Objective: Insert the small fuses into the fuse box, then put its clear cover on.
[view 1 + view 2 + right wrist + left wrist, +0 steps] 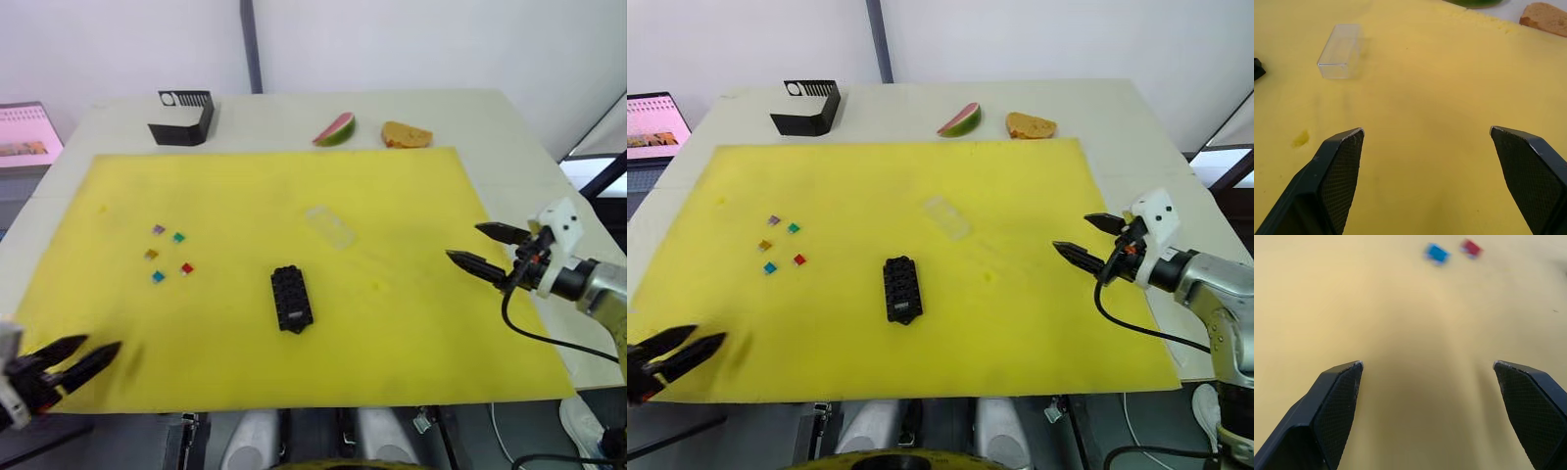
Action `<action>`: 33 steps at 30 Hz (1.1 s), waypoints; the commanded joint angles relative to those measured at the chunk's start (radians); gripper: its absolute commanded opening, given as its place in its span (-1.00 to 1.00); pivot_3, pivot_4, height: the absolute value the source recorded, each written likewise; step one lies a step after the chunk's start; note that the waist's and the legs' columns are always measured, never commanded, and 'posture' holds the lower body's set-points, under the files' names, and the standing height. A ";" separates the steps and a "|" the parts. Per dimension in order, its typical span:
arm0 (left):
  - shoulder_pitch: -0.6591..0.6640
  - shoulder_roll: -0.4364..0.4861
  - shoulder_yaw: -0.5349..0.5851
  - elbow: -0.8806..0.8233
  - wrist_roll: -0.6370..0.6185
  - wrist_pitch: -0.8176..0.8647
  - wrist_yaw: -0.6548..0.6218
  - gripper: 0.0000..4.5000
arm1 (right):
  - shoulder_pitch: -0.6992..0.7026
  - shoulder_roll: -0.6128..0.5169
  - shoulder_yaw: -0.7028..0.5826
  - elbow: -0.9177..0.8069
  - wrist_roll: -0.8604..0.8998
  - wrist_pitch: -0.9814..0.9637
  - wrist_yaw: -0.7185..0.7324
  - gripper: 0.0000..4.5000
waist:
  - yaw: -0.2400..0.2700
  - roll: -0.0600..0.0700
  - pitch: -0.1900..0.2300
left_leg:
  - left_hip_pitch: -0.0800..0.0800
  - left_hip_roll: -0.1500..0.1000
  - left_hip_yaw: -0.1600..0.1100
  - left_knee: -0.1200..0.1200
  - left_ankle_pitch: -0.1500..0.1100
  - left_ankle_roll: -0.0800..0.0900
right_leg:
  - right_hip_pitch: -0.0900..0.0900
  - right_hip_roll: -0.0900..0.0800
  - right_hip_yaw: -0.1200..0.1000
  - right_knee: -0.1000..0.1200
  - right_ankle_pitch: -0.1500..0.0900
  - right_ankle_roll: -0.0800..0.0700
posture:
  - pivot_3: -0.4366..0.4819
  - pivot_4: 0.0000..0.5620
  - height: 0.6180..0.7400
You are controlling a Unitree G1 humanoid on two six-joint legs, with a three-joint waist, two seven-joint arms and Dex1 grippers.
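The black fuse box (292, 298) lies near the middle of the yellow mat (411, 323). To its left lie several small fuses (168, 255), among them a blue one (1437, 253) and a red one (1471, 247). The clear cover (331, 226) rests on the mat behind the box and to its right, also seen as the cover (1341, 50) in the right wrist view. My left gripper (80, 357) hovers open at the mat's front left corner. My right gripper (480, 247) stands open over the mat's right edge. Both are empty.
A larger open black holder with a slotted side (182, 117) stands at the back left of the table. A watermelon slice (335, 129) and a piece of bread (406, 135) lie behind the mat. A laptop screen (653, 118) is at the far left.
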 commanded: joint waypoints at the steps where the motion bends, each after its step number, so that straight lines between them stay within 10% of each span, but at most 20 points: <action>1: -0.009 0.030 0.043 0.038 0.001 -0.027 -0.013 1.00 | -0.021 -0.015 -0.007 -0.013 0.006 -0.027 0.002 0.97 | 0.006 0.000 0.000 | 0.000 0.000 0.000 0.000 0.000 0.000 | 0.000 0.000 0.000 0.000 0.000 0.000 | -0.05 -0.47 1.00; 17: -0.561 0.200 -0.095 0.442 -0.368 0.692 0.074 1.00 | -0.529 0.233 0.458 -0.134 0.162 0.104 0.079 0.97 | -0.018 -0.005 -0.001 | -0.004 -0.001 0.000 0.000 -0.001 0.001 | -0.006 0.000 0.000 0.001 0.001 0.001 | -0.05 -0.47 1.00; 33: -0.711 0.129 -0.148 0.623 -0.285 0.720 0.163 1.00 | -0.627 0.340 0.565 -0.046 0.086 0.034 0.105 0.97 | -0.013 -0.005 -0.001 | -0.004 -0.001 0.000 -0.001 0.000 -0.001 | -0.006 -0.001 0.000 0.002 0.001 0.000 | -0.05 -0.47 1.00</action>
